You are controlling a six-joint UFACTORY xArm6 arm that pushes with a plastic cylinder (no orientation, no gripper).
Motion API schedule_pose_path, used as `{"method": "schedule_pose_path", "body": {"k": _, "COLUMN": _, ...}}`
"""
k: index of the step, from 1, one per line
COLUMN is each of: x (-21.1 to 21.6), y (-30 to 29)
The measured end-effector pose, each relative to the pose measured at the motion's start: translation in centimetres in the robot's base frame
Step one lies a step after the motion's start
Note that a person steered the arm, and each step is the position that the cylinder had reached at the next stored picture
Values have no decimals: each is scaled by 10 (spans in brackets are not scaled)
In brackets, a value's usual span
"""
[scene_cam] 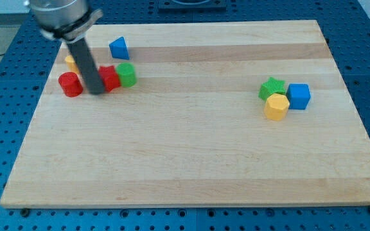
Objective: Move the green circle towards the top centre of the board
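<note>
Camera view shows my tip (97,91) down on the board (191,160), far left. It has no fingers, just a rod. Right of it sits a red block (110,78), then the green circle (127,74), touching that block.

Our rod (88,64) covers the left part of a red block (110,78), so we cannot make out that block's shape. It also hides the right part of a yellow block (71,61) behind it; much of the block shows. The arm's upper body (60,14) is blurred and cut off by the view's top. The surface (191,160) loses its bottom-right corner at the view's right edge.
</note>
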State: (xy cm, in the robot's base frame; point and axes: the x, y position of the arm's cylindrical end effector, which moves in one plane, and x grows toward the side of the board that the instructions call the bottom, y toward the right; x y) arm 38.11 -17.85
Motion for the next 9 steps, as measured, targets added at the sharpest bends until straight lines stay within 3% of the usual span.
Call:
{"method": "schedule_pose_path", "body": {"k": 1, "x": -43, "y": 25}}
{"method": "schedule_pose_path", "body": {"k": 2, "x": -46, "y": 70}}
{"method": "schedule_pose_path", "body": {"k": 4, "x": -82, "y": 90}}
{"method": "schedule_pose_path", "body": {"k": 5, "x": -42, "y": 55}}
{"method": "schedule_pose_path", "body": {"k": 6, "x": -15, "y": 70}}
{"method": "schedule_pose_path", "body": {"k": 7, "x": -17, "y": 96}}
{"method": "schedule_pose_path", "body": {"k": 8, "x": -65, "y": 97}}
{"method": "schedule_pose_path", "body": {"k": 9, "x": -66, "y": 146}}
